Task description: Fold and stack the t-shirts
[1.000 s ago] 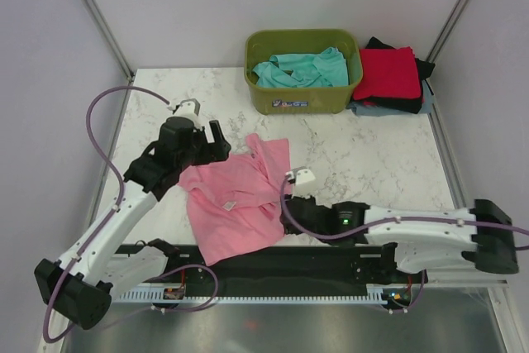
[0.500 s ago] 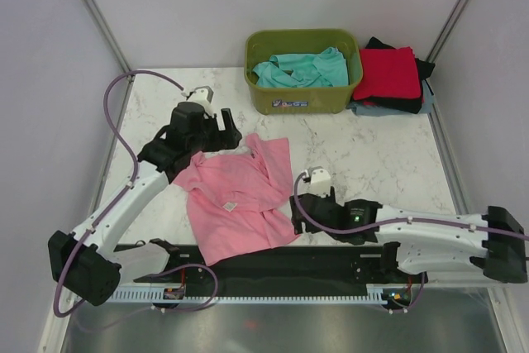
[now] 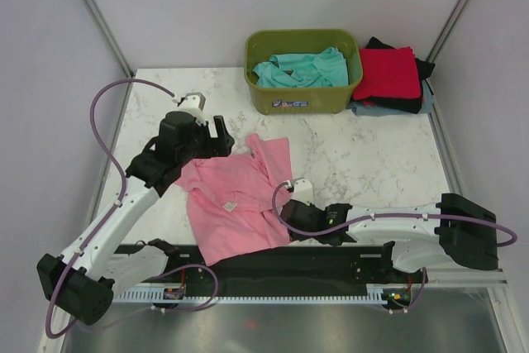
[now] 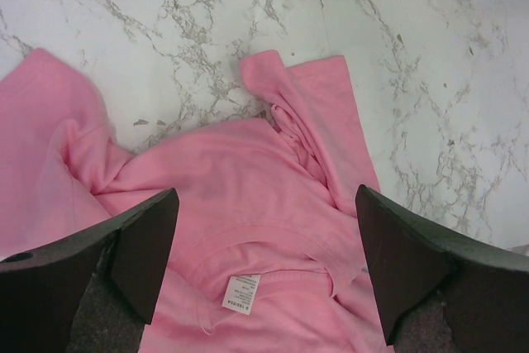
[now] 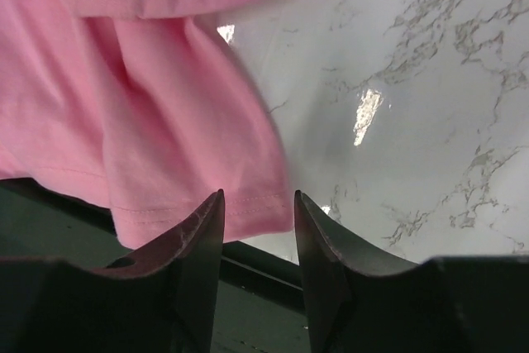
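Counter (image 3: 372,155), contents.

- T-shirts, five.
  - One pink t-shirt (image 3: 235,200), rumpled, at the near edge.
  - One teal t-shirt (image 3: 302,68) in the green tub (image 3: 302,101).
  - One red t-shirt (image 3: 387,72), one black t-shirt (image 3: 397,106) and one grey-blue t-shirt (image 3: 426,103), stacked just right of the tub. The overhead view alone shows the whole stack.
- Left hand (image 4: 264,196): fingers spread wide above the pink shirt. Its camera shows the neck label (image 4: 240,293).
- Right hand (image 5: 258,200): fingers narrowly apart at the stitched hem, pinching nothing.
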{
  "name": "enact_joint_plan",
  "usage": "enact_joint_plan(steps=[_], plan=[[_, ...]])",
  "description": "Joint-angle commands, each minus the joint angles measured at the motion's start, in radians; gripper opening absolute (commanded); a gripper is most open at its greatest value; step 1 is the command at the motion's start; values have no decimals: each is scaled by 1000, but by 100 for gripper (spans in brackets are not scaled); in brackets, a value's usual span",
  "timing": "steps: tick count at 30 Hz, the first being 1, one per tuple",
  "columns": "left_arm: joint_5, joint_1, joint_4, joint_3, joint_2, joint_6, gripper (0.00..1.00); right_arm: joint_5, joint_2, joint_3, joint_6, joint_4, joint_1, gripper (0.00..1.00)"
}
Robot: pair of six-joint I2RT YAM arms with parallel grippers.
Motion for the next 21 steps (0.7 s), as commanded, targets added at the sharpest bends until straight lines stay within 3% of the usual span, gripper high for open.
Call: enact_joint_plan(steps=[1, 6, 9, 12, 13, 14, 19, 21], plan=[[5, 5, 16, 16, 16, 35, 95, -17, 8, -44, 29, 72, -2, 46], [24, 5, 27, 28, 35, 23, 95, -22, -11, -99, 57, 100, -4, 43], [31, 4, 33, 31, 42, 15, 95, -40, -23, -128, 60, 124, -5, 34], [40, 4, 42, 38, 64, 12, 94, -58, -43, -154, 57, 173, -5, 20], [44, 4, 42, 48, 70, 12, 94, -77, -51, -164, 51, 193, -7, 7], [50, 2, 45, 54, 79, 12, 94, -84, -60, -173, 51, 228, -7, 0], [103, -43, 90, 140, 189, 86, 92, -19, -224, -237, 91, 181, -28, 0], [97, -88, 68, 245, 274, 107, 93, -15, -308, -277, 94, 146, -66, 0]])
